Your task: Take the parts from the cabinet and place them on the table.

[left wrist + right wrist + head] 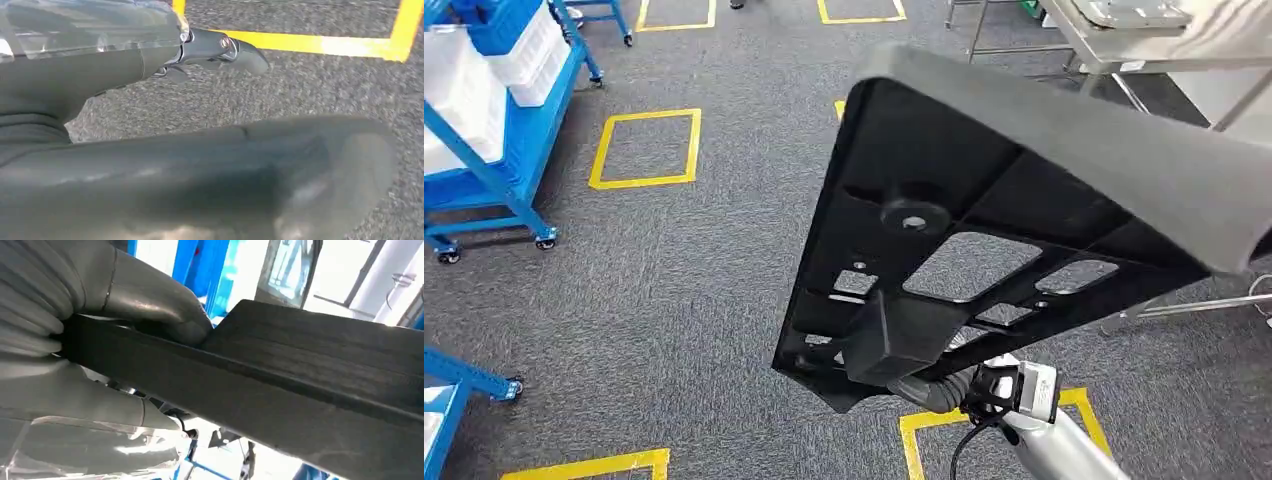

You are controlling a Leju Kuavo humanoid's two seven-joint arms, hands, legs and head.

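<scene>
My right robot hand (100,340) clamps the near edge of a large black plastic part (984,230), thumb on one face and fingers on the other, holding it up in the air above grey carpet (674,280). In the head view the part tilts away from me, its ribbed underside facing the camera, with a round boss and several cut-out windows through which the carpet shows. Its grey padded top edge slopes down toward the right and overlaps the sight of a steel table (1124,40) at the far right; I cannot tell how near the two are.

My right arm (1049,430) rises from below, just over a yellow floor square (1084,405). More yellow squares (646,148) mark the carpet ahead, with open floor between them. A blue wheeled rack (499,150) carrying white bins stands well apart at the left, and another blue frame (459,385) sits at the lower left.

The right wrist view shows the grip itself, the part's edge running away from the palm. In the left wrist view my left robot hand (220,50) hangs over carpet and a yellow line (320,44), fingers extended and holding nothing.
</scene>
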